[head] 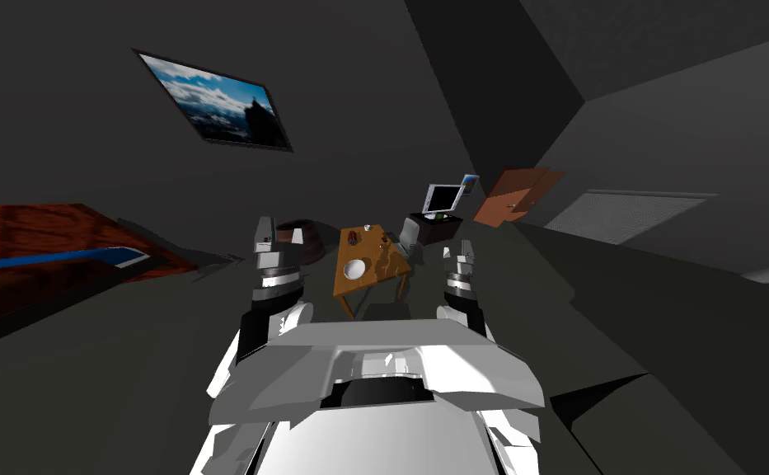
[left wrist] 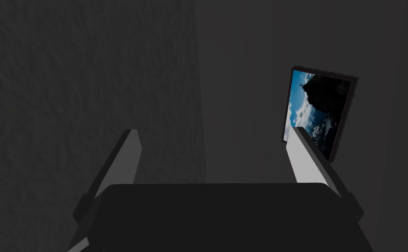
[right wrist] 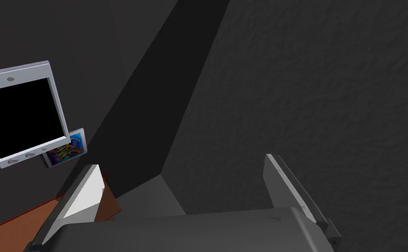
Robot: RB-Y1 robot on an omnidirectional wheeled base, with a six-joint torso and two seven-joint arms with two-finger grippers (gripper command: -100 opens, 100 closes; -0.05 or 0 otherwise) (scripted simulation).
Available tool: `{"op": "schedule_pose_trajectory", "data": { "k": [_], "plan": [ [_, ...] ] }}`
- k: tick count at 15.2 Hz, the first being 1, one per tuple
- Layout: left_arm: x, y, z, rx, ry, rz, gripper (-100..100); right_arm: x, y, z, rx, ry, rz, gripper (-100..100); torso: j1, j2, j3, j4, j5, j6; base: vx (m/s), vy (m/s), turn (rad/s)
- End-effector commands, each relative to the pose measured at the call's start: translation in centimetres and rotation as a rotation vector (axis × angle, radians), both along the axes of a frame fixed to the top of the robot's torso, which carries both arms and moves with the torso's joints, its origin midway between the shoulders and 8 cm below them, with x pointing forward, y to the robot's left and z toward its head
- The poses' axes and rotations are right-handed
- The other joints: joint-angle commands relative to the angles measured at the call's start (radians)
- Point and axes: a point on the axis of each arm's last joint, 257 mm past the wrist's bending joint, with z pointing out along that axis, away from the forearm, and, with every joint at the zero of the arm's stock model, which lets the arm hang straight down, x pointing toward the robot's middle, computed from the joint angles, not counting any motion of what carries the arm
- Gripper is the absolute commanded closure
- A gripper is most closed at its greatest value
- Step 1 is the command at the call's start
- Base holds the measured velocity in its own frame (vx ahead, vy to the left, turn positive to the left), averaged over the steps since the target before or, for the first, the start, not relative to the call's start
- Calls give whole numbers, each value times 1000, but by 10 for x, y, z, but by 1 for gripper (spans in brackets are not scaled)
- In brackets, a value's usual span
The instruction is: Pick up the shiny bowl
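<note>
A pale, shiny bowl [head: 354, 268] sits on a small brown wooden table [head: 374, 276] ahead of me, near the table's front half. My left gripper [head: 278, 232] is raised to the left of the table, open, with nothing between its fingers [left wrist: 126, 157]. On the table's right side my right gripper [head: 459, 251] is also raised and open, its fingers [right wrist: 85, 192] empty. Both grippers are short of the bowl and apart from it.
Small dark objects [head: 353, 239] lie at the table's far end. Left of the table stands a dark round basket [head: 308, 239], and behind it a dark stand with a white-framed monitor [head: 443, 198] and a brown door [head: 513, 196]. A reddish-brown surface with a blue stripe [head: 44, 256] lies far left.
</note>
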Motion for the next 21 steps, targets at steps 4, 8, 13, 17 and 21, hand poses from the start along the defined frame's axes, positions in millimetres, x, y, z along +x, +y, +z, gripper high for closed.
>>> {"op": "schedule_pose_trajectory", "data": {
  "k": [4, 8, 13, 17, 21],
  "plan": [
    [29, 9, -33, 52, 143, 5, -100, 0, 0, 0, 0, 0, 0, 0, 1, -1, 0, 0, 0, 0, 6, 5, -106],
    [45, 21, -56, 66, 233, 22, -100, 0, 0, 0, 0, 0, 0, 0, 1, -1, -1, 0, 0, 0, 8, 8, -104],
    [68, 45, -99, 77, 389, 61, -100, 0, 0, 0, 0, 0, 0, 0, 1, -1, -1, 0, 0, 0, 9, 6, -106],
    [81, 67, -133, 77, 505, 94, -100, 0, 0, 0, 0, 0, 0, 0, 1, -1, -1, 0, 0, 0, 11, 4, -115],
    [87, 80, -157, 71, 590, 115, -100, 0, 0, 0, 0, 0, 0, 0, 0, -1, -1, 0, 0, 0, 10, 3, -89]
  ]
}}
